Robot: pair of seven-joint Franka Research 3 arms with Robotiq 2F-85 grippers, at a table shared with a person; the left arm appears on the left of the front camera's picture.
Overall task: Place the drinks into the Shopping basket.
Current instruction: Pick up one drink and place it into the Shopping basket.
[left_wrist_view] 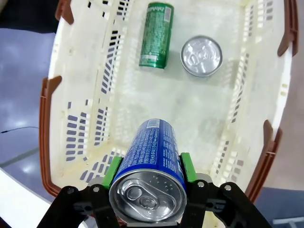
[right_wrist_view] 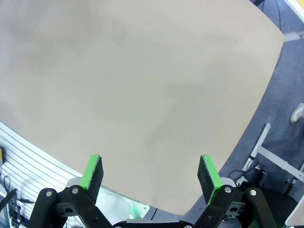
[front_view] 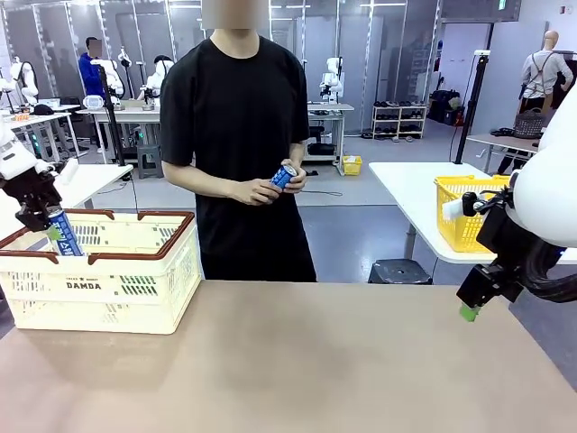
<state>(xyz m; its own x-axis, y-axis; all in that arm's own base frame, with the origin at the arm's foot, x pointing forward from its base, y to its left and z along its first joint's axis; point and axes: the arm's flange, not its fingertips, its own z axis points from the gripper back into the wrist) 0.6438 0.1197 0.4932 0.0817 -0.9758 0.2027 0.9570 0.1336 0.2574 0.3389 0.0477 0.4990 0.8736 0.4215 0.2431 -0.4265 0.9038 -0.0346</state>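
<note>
The left gripper pinches a blue can over the Shopping basket. In the basket a green can lies beside an upright can whose side is hidden. Well apart from the basket, the right gripper hangs spread.

place: lab hall | cues: rows of white worktables, glass partitions, equipment shelf
</note>
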